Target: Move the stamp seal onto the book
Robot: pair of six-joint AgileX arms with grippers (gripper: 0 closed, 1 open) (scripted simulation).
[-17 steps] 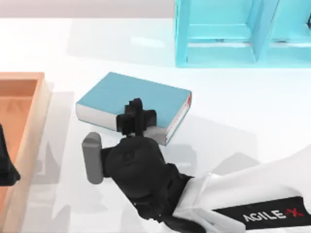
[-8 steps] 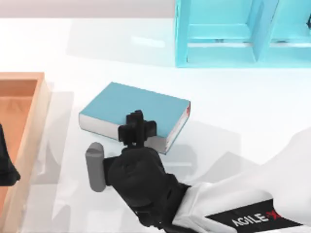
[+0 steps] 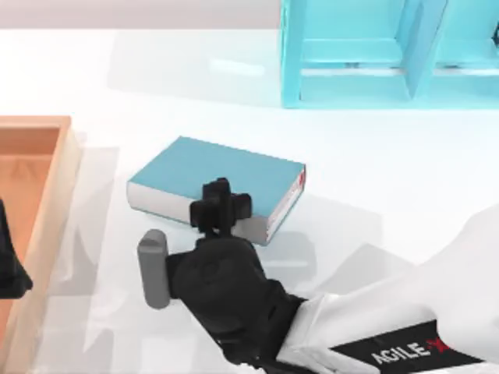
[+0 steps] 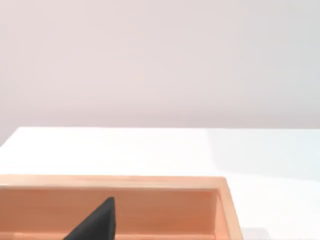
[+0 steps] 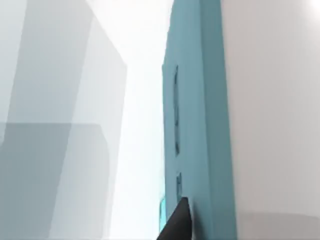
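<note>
Right gripper (image 3: pixel 221 206) holding the book by its near long edge, black body straddling the line between teal cover and white pages. Stamp seal's place not to be told for certain; probably tucked beneath that gripper, at or just above the cover. For a clean placement: carry in toward the middle of the cover instead of letting go at the brink, where a small block could tip off the page side; lower straight down until flat contact; release only then; lift away vertically so as not to drag the block along. Worth minding the book's slant on the table and its red-marked corner at the right end. Left gripper (image 3: pixel 9 269) parked at the table's left edge over the wooden tray (image 3: pixel 47 156), grip state unreadable. White glossy table (image 3: pixel 374 156), faintly mirroring the arm and likely slick. Turquoise shelf unit (image 3: pixel 351 54) at the far right, well apart from the book. Pale plain wall beyond.
</note>
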